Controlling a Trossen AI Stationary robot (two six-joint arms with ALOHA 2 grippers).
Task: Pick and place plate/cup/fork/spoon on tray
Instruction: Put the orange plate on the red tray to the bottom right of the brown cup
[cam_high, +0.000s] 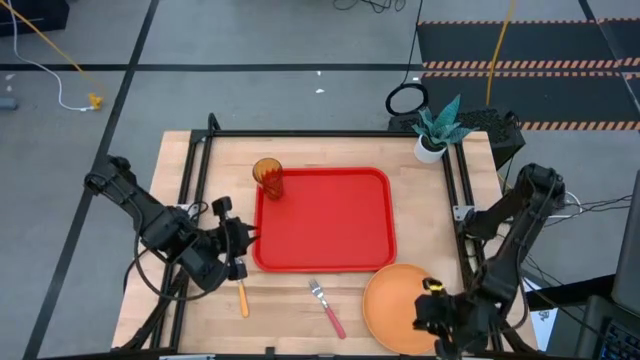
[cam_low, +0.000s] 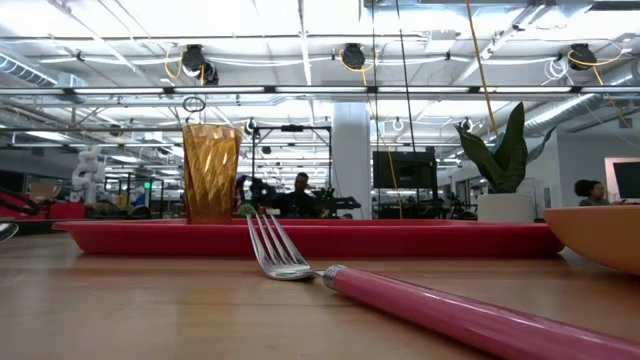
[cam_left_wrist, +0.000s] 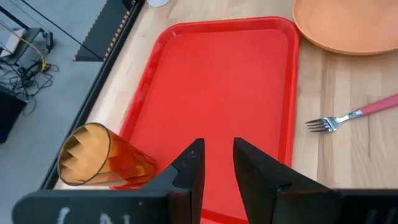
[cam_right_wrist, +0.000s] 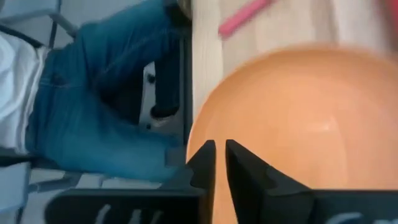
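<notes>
The red tray (cam_high: 325, 225) lies in the middle of the table. The amber cup (cam_high: 268, 178) stands upright in its far left corner. The orange plate (cam_high: 400, 305) rests on the wood by the tray's near right corner. The fork (cam_high: 327, 308), with a pink handle, lies on the wood in front of the tray. The spoon (cam_high: 242, 298) lies near the left front; only its orange handle shows. My left gripper (cam_left_wrist: 217, 162) hovers open over the tray's near left part, with nothing between its fingers. My right gripper (cam_right_wrist: 219, 155) hangs above the plate's near edge, its fingers a narrow slit apart.
A potted plant (cam_high: 436, 128) stands at the table's far right corner. Black rails (cam_high: 195, 170) run along the table's left, far and right sides. A person in jeans (cam_right_wrist: 93, 118) is close beyond the table's edge by the plate.
</notes>
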